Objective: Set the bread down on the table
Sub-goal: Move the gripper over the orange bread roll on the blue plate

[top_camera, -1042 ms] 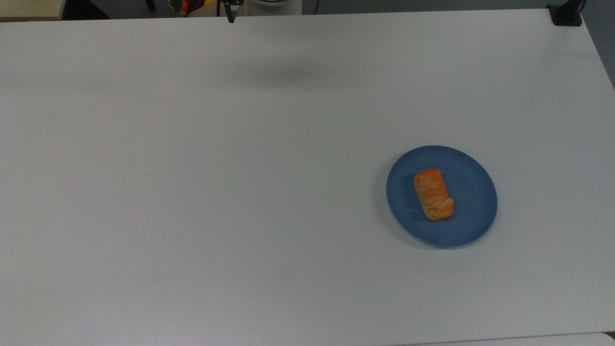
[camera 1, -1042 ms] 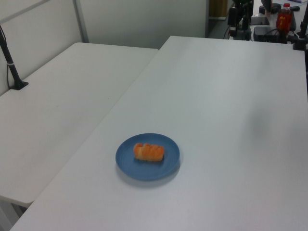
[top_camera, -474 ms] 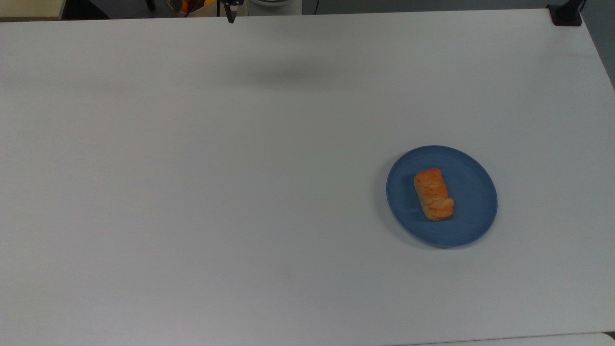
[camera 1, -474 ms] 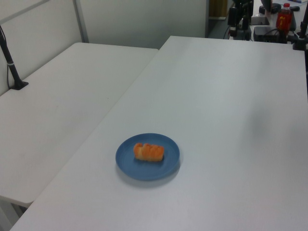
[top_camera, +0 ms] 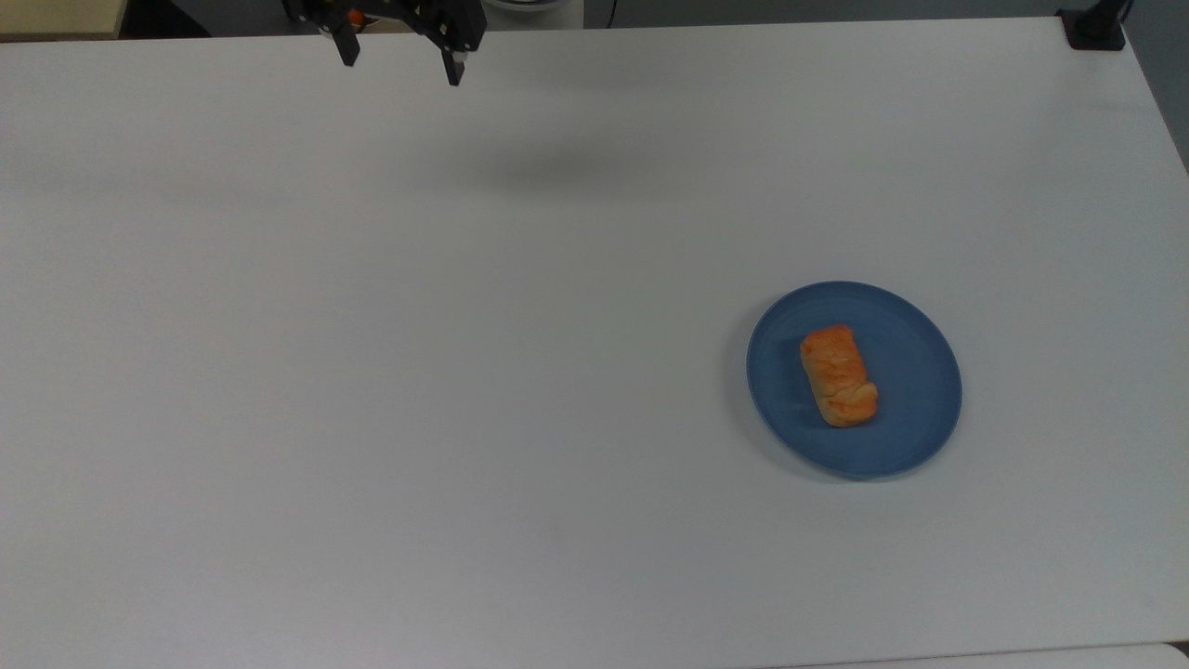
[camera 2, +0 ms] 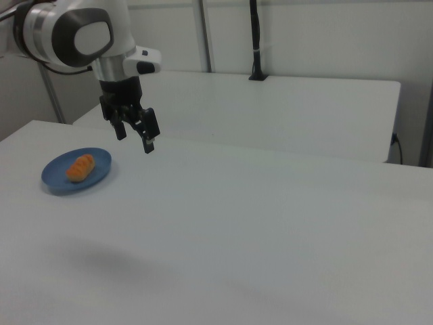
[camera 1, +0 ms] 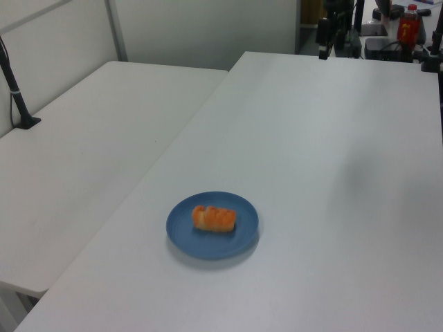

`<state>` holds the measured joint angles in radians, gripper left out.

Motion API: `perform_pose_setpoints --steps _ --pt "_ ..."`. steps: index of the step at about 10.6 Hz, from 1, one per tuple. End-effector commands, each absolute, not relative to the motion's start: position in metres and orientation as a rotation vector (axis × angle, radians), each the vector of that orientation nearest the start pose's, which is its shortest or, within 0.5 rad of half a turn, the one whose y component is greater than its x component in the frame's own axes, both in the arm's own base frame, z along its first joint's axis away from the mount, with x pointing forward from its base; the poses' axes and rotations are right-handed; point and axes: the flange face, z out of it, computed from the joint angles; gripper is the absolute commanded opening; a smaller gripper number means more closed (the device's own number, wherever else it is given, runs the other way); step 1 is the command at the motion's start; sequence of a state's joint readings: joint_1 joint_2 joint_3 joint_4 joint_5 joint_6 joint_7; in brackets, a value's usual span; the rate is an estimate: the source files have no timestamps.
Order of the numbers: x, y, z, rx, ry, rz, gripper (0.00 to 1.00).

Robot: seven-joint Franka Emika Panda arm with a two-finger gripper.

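Surface: white matte table (top_camera: 372,372) fills the top view; near you, at its bottom edge, bare tabletop with nothing standing on it.
Bread: small orange-golden bun, the bread (top_camera: 839,374), lies on the blue plate (top_camera: 915,325), lengthwise near to far, roughly at the plate's middle. Nothing is touching it.
Plate position: toward the top view's right, nearer the bottom edge than the far edge, well in from every table edge.
Change: a second ago only a fingertip showed at the far edge in the top view. Now the gripper (top_camera: 401,63) has come forward over the far edge, toward the top view's left. You can judge that the reach has just begun.
Jaws: spread wide, holding nothing.
Gap to cover: gripper and bread are well apart, on a diagonal across the table.
Open room: broad bare surface lies between them and all around the plate, so you have free choice of where to set the bread down.
Far edge: black clamp post (top_camera: 1094,26) at the top view's far right corner, well clear of the path.
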<state>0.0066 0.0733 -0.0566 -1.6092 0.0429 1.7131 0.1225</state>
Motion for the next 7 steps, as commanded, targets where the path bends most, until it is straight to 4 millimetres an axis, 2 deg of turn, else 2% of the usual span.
perform_pose_setpoints --steps 1,2,3,4,7 --pt "0.619 0.043 0.546 -3.034 0.126 -0.082 1.0" --pt "0.629 0.077 0.541 -3.017 0.062 -0.168 1.0" --pt "0.639 0.102 0.532 -2.998 0.041 -0.237 1.0" --pt "0.649 0.128 0.531 -2.961 0.059 -0.311 1.0" --pt "0.655 0.23 0.504 -2.943 -0.002 -0.304 1.0"
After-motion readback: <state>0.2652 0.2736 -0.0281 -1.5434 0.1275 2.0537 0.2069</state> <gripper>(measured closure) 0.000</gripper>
